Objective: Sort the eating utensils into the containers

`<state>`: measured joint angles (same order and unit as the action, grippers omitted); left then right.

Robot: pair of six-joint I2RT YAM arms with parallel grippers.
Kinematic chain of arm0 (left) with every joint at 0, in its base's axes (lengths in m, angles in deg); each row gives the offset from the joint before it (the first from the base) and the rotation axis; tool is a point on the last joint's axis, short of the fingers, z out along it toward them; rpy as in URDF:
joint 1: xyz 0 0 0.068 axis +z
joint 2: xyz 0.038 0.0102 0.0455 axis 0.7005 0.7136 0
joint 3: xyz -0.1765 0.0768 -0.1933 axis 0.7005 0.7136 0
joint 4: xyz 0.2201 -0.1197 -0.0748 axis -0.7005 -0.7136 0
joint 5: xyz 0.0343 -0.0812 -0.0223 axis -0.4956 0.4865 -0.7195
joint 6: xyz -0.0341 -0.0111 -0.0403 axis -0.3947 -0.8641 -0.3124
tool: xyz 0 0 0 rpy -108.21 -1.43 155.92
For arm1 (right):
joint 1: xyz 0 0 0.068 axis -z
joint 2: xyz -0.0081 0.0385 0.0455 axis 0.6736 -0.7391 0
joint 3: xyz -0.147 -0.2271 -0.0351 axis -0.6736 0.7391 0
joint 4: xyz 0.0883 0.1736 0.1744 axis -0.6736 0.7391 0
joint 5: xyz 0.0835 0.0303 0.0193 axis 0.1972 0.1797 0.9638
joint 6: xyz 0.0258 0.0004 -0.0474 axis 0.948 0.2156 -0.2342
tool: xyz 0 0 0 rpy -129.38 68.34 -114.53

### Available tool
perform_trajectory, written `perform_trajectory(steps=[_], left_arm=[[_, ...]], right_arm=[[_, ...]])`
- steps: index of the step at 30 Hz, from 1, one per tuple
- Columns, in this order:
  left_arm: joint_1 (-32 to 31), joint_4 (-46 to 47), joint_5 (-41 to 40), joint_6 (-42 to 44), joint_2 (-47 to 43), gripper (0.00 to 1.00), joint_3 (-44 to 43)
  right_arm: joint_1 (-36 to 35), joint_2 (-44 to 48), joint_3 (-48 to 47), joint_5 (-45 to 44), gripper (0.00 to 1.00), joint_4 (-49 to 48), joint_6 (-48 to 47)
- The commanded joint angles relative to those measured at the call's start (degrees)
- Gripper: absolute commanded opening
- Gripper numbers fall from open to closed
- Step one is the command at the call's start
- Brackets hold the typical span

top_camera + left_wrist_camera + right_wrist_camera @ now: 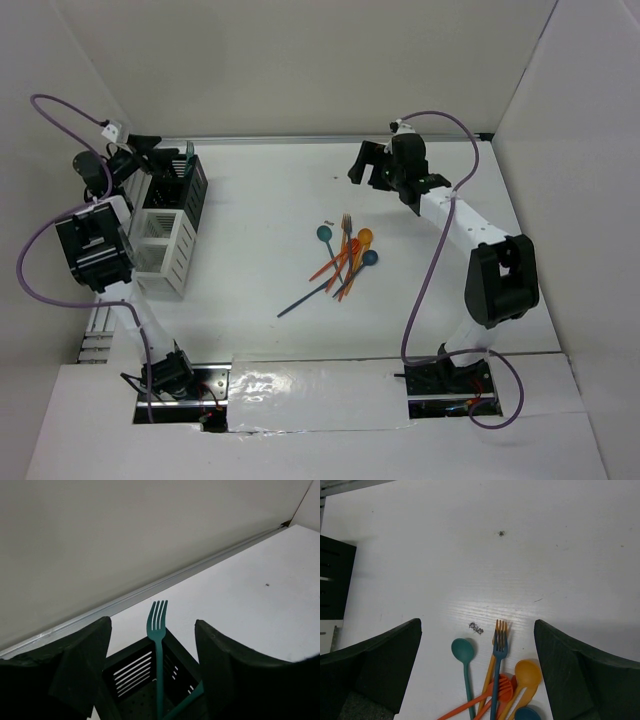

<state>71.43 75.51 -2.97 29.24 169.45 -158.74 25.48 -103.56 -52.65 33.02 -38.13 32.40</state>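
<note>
Slim teal fork (157, 615) is standing tines-up in black bin (130, 667). Left gripper (150, 627) is straddling it, jaws wide, gripping nothing. Right gripper (477, 626) is hanging open behind the orange/teal/blue pile (345, 255).

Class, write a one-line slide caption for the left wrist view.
Teal fork stands tines-up in the black bin, between the open left fingers.

A small dark speck (501, 533) marks the white table (260, 200).
</note>
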Motion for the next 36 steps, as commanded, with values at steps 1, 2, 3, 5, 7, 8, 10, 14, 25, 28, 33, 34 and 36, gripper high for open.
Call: perform_trajectory(steps=[1,2,3,5,7,8,10,14,25,28,33,34,36], left_arm=[[0.81,1.90,0.61,2.51,-7.91,0.82,-0.04],[0.99,-0.12,1.05,3.99,-8.89,0.82,-0.48],[0.99,-2.58,1.75,4.44,-9.94,0.82,-1.18],[0.90,-13.11,3.42,5.23,-13.28,0.82,-4.51],[0.29,-24.76,4.04,5.67,-16.18,0.82,-8.46],[0.37,-27.71,5.17,6.29,-17.15,0.81,-9.44],[-2.50,-36.50,9.12,10.58,-20.04,0.81,-10.41],[-12.52,-53.20,8.02,24.71,-25.85,0.82,-10.33],[-48.74,-74.37,-52.61,-16.67,-33.53,0.63,3.29],[-54.71,-78.95,-59.65,-21.19,-31.41,0.64,3.12],[-61.49,-82.93,-68.98,-27.54,-26.05,0.65,1.72],[-62.11,-84.41,-69.60,-29.03,-24.82,0.66,0.50],[-62.55,-85.13,-70.05,-30.18,-21.30,0.66,-0.56]], right_arm=[[-0.36,1.60,-1.47,0.54,1.00,-1.53,-0.05],[-0.36,1.96,-1.46,0.54,1.00,-1.53,0.04],[-0.28,2.40,-0.94,0.02,1.00,-1.53,0.04],[-0.54,4.15,-0.15,-0.68,1.00,-1.53,0.39],[-0.28,5.12,0.73,-1.31,1.00,-1.01,0.83],[-0.45,6.43,2.39,-1.83,1.00,-1.00,1.01],[-0.28,8.20,3.54,-1.83,1.00,-1.00,1.27],[-0.45,14.00,6.01,-5.43,1.00,3.38,1.89],[-0.10,36.12,20.14,-12.55,1.00,19.71,8.20],[-0.10,41.50,22.08,-11.77,1.00,23.33,9.88],[-0.10,53.54,25.87,-10.18,1.00,27.99,11.73],[-0.01,56.78,26.65,-10.18,1.00,29.30,11.91],[-0.10,58.99,27.27,-9.66,1.00,29.84,12.26]])
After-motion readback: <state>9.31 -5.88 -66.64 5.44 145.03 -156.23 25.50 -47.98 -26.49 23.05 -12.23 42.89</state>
